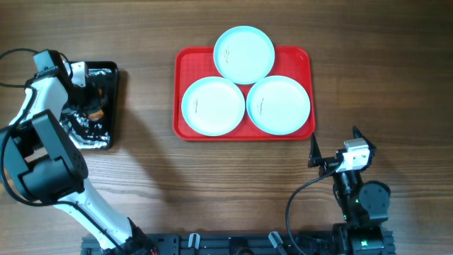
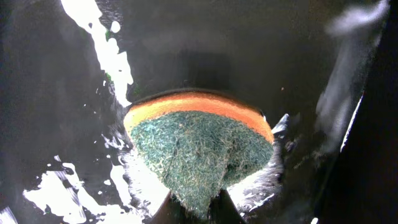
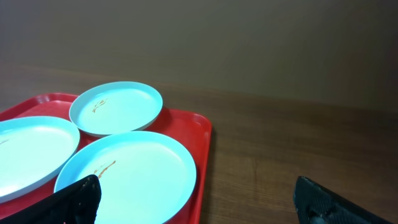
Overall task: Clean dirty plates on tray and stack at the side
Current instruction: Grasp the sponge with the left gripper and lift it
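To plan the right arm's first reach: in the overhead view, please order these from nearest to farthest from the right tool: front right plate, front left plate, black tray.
From the right tool:
1. front right plate, on the red tray's right side.
2. front left plate, on its left side.
3. black tray, far to the left.

Robotics lab: 2 arms [image 1: 49, 156] at wooden table [image 1: 212, 184]

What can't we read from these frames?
- Left wrist: left tool pinches the sponge; the rest of the black tray is glare and blur.
- Overhead: that grip is hidden under the arm; smudges on the plates are too small to judge.
- Right wrist: leftmost plate is cut off by the frame edge; red tray near side lies below the frame.
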Robot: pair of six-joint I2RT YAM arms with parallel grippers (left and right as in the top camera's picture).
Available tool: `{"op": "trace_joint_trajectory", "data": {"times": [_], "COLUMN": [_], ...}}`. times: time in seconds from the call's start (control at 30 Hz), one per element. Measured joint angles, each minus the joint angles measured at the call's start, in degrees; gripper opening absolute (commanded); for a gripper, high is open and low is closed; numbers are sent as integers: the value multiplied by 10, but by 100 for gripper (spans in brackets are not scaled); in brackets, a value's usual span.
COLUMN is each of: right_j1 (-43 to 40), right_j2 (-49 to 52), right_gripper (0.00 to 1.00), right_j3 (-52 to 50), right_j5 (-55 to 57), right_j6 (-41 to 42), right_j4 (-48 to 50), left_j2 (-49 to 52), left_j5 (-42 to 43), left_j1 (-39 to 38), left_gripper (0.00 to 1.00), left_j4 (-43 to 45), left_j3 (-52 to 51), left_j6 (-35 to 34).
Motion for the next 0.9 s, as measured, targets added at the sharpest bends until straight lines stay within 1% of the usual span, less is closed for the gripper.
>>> {"op": "trace_joint_trajectory", "data": {"times": [0.13, 0.23, 0.43, 0.53, 0.73, 0.9], "right_j1": [0, 0, 0, 0, 0, 0], "right_j2": [0, 0, 0, 0, 0, 0], "right_gripper": [100, 100, 100, 100, 100, 100], "right_j3": [0, 0, 0, 0, 0, 0], "right_j5": [0, 0, 0, 0, 0, 0], "right_j6": [0, 0, 0, 0, 0, 0], "right_j4": [0, 0, 0, 0, 0, 0], "left_j2": [-22, -67, -196, -225, -207, -147], "left_j5": [-10, -13, -13, -13, 6, 11], "left_j1": [0, 0, 0, 0, 0, 0], "left_gripper": [4, 4, 4, 4, 4, 4], "left_j4": [5, 19, 37, 38, 20, -7], "left_j3": [0, 0, 2, 6, 7, 7], "left_j6": [-22, -31, -37, -39, -41, -41]}}
